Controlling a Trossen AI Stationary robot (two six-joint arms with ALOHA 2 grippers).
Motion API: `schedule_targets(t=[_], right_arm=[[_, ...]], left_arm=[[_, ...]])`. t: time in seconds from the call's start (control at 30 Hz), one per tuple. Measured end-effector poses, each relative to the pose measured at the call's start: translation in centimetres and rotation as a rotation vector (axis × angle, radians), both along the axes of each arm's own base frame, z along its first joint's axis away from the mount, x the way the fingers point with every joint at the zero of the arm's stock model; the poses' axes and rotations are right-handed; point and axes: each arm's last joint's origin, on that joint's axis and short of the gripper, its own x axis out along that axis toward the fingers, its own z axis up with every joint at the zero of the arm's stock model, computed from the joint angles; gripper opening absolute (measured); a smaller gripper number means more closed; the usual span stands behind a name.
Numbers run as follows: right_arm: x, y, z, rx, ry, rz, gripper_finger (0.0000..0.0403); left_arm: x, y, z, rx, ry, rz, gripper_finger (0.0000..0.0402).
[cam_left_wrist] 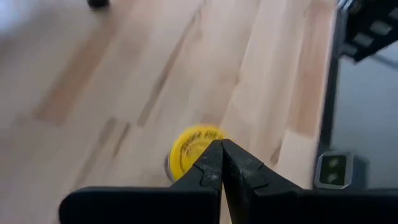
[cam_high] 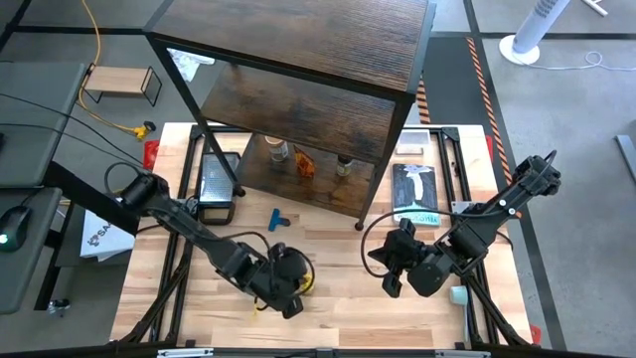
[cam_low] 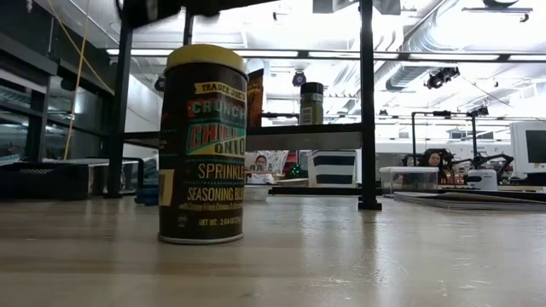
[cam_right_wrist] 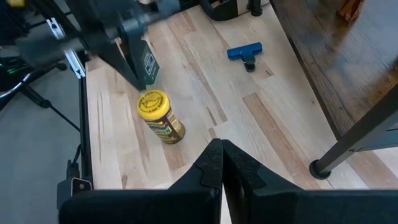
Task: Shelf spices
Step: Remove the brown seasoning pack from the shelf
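Few spices already sit on the shelf (cam_high: pixel 328 109), up at 12 o'clock, but the yellow-lidded jar (cam_right_wrist: pixel 160 116) is still standing on the table (cam_high: pixel 338 298) around 6. Left gripper (cam_left_wrist: pixel 222 163) hovers right over its lid, clenched and holding nothing. Right gripper (cam_right_wrist: pixel 222 163) waits at 4 o'clock, clenched empty too.

Bright overhead room light glares behind the backlit yellow-lidded jar (cam_low: pixel 203 143); the left wrist view is motion-blurred.

The yellow-lidded jar (cam_right_wrist: pixel 159 116) wears a dark label with green and yellow lettering; the bench (cam_right_wrist: pixel 205 93) is pale striped wood; the T-shaped piece (cam_right_wrist: pixel 244 51) is blue.
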Motion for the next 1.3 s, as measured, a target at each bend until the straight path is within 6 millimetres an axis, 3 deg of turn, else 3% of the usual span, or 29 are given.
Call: schedule_targets(t=[0.17,0.33,0.53,0.73,0.97,1.1,1.3], right_arm=[[0.2,0.1,0.2,0.007,-0.020,0.009,0.0000],[0.5,0.4,0.7,0.002,-0.067,0.066,0.0000],[0.3,0.6,0.6,-0.015,-0.045,0.097,0.0000],[-0.2,0.9,0.4,-0.047,-0.016,0.130,0.0000],[-0.4,0.9,0.2,-0.083,0.011,0.150,0.0000],[-0.3,0.6,0.1,-0.067,0.020,0.121,0.0000],[0.0,-0.5,0.0,-0.041,0.003,-0.017,0.0000]], left_arm=[[-0.9,1.3,4.3,0.112,-0.091,0.032,0.0000],[-2.6,4.7,9.4,0.220,-0.230,0.077,0.0000],[-4.2,9.6,12.2,0.266,-0.257,0.217,0.0029],[-3.8,13.1,11.8,0.306,-0.154,0.263,0.0124],[-1.9,17.7,9.8,0.431,0.072,0.101,0.0239],[-0.9,20.4,8.7,0.615,0.205,-0.013,0.0271],[0.9,23.4,7.4,0.826,0.331,-0.182,0.0279]])
